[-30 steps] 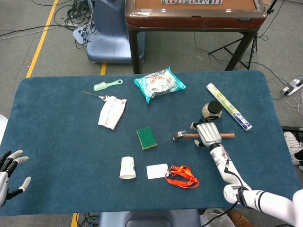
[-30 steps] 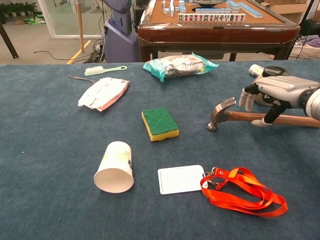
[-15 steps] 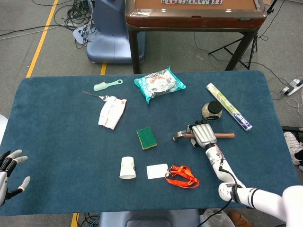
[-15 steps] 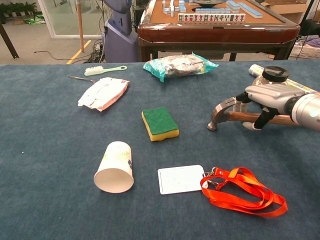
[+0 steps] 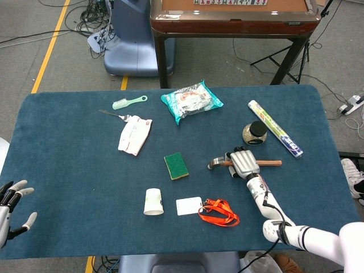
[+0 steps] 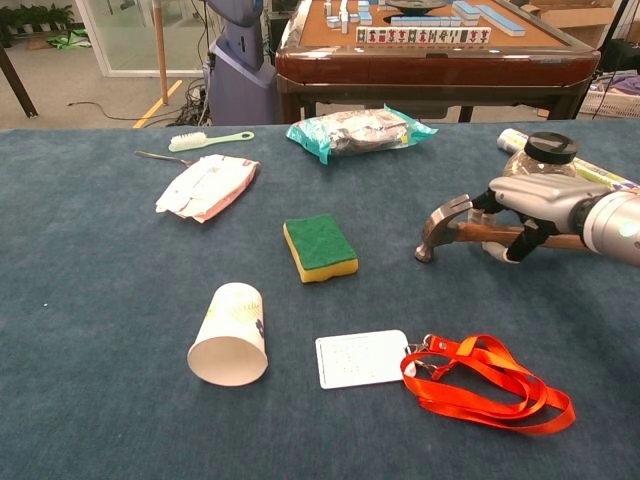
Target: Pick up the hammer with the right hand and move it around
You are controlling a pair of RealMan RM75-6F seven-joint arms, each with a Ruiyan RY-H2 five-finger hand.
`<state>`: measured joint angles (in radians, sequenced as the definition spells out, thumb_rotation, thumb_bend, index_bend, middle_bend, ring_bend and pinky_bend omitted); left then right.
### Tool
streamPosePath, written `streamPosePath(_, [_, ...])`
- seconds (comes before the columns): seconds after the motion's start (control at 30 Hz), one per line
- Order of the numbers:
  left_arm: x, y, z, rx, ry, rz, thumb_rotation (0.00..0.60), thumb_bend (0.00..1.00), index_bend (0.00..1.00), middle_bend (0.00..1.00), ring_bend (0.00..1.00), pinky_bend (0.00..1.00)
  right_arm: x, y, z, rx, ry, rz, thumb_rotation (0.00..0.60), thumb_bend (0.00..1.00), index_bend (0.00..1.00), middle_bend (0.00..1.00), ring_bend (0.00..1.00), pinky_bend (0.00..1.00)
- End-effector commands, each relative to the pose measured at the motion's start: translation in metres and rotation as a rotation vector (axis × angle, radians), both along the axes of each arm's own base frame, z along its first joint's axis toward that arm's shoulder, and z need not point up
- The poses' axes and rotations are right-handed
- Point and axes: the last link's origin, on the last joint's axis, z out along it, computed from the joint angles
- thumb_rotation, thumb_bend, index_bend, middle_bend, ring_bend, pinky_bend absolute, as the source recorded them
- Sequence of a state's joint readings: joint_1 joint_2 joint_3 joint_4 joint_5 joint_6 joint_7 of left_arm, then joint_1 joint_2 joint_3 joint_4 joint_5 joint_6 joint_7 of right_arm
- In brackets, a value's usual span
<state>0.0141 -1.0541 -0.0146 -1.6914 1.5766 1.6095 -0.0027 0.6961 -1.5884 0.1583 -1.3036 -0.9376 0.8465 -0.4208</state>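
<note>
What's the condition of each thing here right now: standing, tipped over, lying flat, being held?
hammer: lying on the table, handle under the right hand.
paper cup: tipped on its side.
jar: upright, lid on.
sponge: lying flat.
left hand: empty, fingers spread.

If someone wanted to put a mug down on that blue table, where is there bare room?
The widest bare cloth lies on the left, between the white pouch, the paper cup and the left hand. It is crowded on the right, where the right hand covers the hammer beside the jar.
</note>
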Motion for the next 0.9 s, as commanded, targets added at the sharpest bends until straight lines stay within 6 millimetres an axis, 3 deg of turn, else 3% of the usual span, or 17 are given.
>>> streamPosePath(0.03, [0.0000, -0.0001, 0.0001, 0.001, -0.001, 0.000, 0.600, 0.25, 0.28, 0.17, 0.08, 0.13, 0.0003, 0.0003, -0.0005, 0.002, 0.000, 0.001, 0.600, 0.51, 0.44, 0.45, 0.19, 0.18])
streamPosePath(0.53, [-0.0005, 0.0004, -0.0007, -0.003, 0.006, 0.003, 0.600, 0.25, 0.28, 0.17, 0.08, 0.13, 0.0022, 0.0012, 0.0001, 0.009, -0.008, 0.001, 0.600, 0.62, 0.45, 0.47, 0.20, 0.18])
streamPosePath(0.9, [-0.0006, 0.0010, -0.0018, -0.007, 0.011, 0.006, 0.600, 0.25, 0.28, 0.17, 0.08, 0.13, 0.0010, 0.0013, -0.0001, 0.008, -0.015, -0.001, 0.600, 0.65, 0.49, 0.51, 0.24, 0.18])
